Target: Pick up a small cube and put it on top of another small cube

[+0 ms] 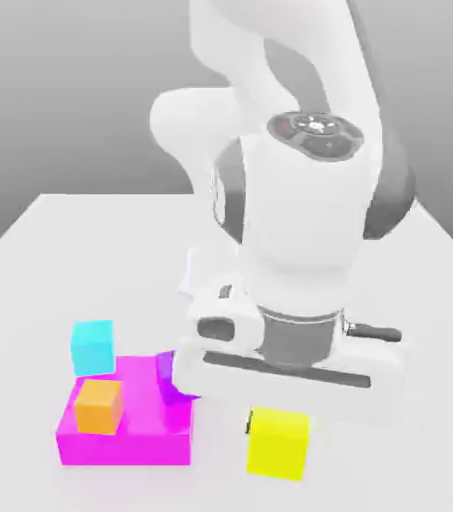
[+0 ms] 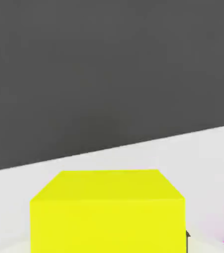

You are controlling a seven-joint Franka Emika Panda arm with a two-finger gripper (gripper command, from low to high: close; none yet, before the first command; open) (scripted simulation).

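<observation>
Exterior view: my gripper [image 1: 185, 385] is low on the table [image 1: 30, 260], fingers closed, apparently on the yellow cube [image 1: 170, 378] right of the magenta block [image 1: 125, 435]. Yellow cube [image 1: 278, 443] sits at four o'clock. I should lift straight, avoiding the orange cube [image 1: 99, 405].

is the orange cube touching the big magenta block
Touching. In the exterior view the orange cube sits directly on the top face of the magenta block, with no gap beneath it.

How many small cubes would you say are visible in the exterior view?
4: cyan cube on the back left corner of the magenta block, orange cube on it, purple cube partly hidden under the gripper, yellow cube right.
</observation>
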